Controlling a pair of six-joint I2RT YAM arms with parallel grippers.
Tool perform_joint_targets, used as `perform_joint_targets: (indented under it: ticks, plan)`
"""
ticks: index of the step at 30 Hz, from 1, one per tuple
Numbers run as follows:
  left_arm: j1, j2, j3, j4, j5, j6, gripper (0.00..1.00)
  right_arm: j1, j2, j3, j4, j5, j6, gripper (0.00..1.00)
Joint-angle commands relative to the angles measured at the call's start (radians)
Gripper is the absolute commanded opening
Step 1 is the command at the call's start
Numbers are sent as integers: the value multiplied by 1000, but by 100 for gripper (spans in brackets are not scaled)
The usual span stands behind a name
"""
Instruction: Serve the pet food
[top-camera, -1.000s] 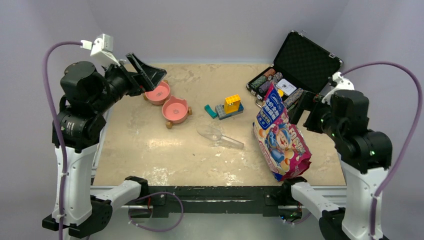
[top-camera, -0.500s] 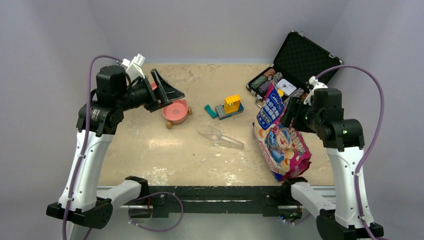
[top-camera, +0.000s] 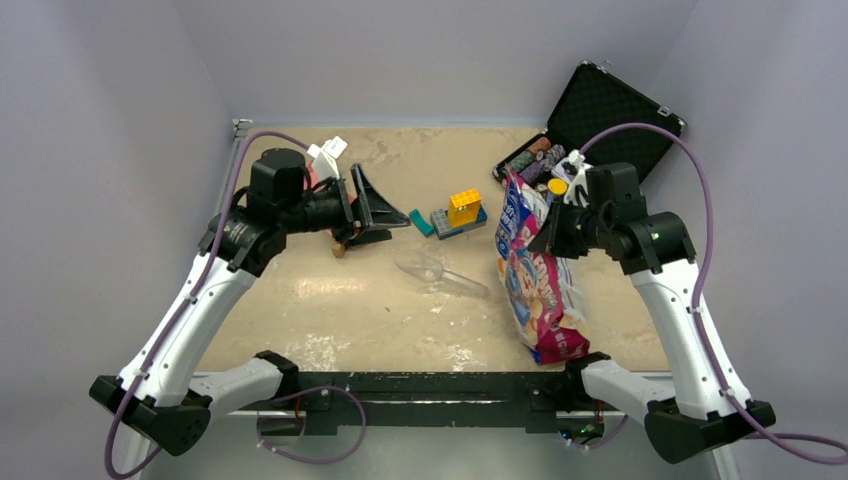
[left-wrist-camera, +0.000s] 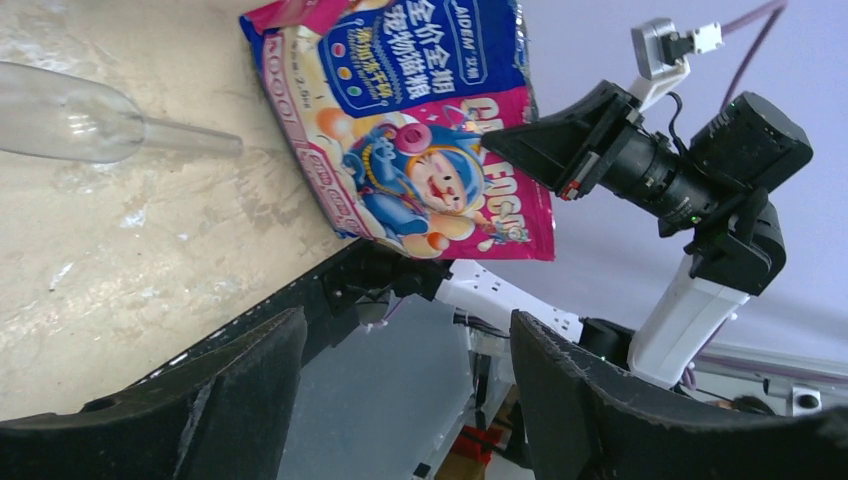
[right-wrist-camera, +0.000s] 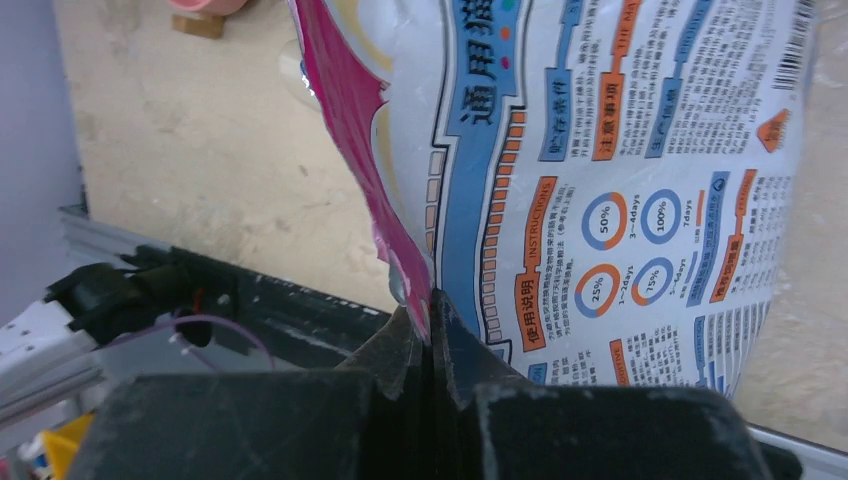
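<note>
Cartoon printing in pink and blue is covering the pet food bag (top-camera: 538, 290), which is standing tilted on the right side of the tabletop (top-camera: 330, 310). Its bottom is resting near the front edge and its top is leaning toward the back. The right pincer (right-wrist-camera: 431, 312) is pinching the bag's pink upper edge, its two fingers pressed together on the thin foil with no gap showing. In the right wrist view the bag's white, text-covered back is filling most of the picture above those fingers. The food inside is not showing in any view.

The left pincer (top-camera: 385, 222) is hovering well apart from the bag, over the left-centre of the tabletop. Its fingers are spread wide, holding nothing and pointing toward the bag. A clear plastic scoop (top-camera: 440, 272) is lying flat between the two pincers, just left of the bag and touching neither pincer. A small stack of toy blocks (top-camera: 455, 212) is sitting behind the scoop. An open black case (top-camera: 612, 115) holding poker chips (top-camera: 535, 160) is lying at the back right, just behind the bag's top. A pink bowl (right-wrist-camera: 210, 5) is just showing at the top edge of the right wrist view.
</note>
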Motion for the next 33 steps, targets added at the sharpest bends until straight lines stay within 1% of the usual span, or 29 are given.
perform_joint_targets:
  ticks: [1,4,7,9,11,13,17,19,23,26,27,29,32,33]
  plan:
    - [-51,59,79,69,3,-27,73,46,27,70,300,-213,221,0]
    - [-92,98,93,100,4,-72,70,53,47,76,334,-232,234,0]
    - [-152,153,91,169,-2,-146,71,61,60,85,342,-251,222,0]
    - [-193,206,109,235,-8,-194,76,64,57,61,347,-281,204,0]
    - [-230,275,165,255,-36,-219,79,74,41,15,358,-314,187,0]
    - [-260,351,259,229,-72,-223,80,89,13,-32,370,-319,172,0]
    - [-304,513,460,40,-145,-186,80,128,-25,-74,369,-324,140,0]
    - [-319,570,529,-41,-187,-160,79,149,-51,-95,371,-311,145,0]
    - [-339,654,617,-73,-219,-115,79,159,-105,-150,409,-327,179,0]
    - [-362,725,684,-79,-216,-89,77,163,-125,-155,393,-319,180,0]
    - [-371,746,708,-90,-217,-76,76,163,-131,-149,380,-314,175,0]
    - [-382,794,740,-101,-212,-63,72,163,-136,-134,351,-306,164,0]
    - [-391,823,755,-90,-210,-62,63,163,-145,-107,278,-270,149,8]
    - [-391,827,758,-81,-212,-58,57,162,-149,-96,255,-252,144,13]
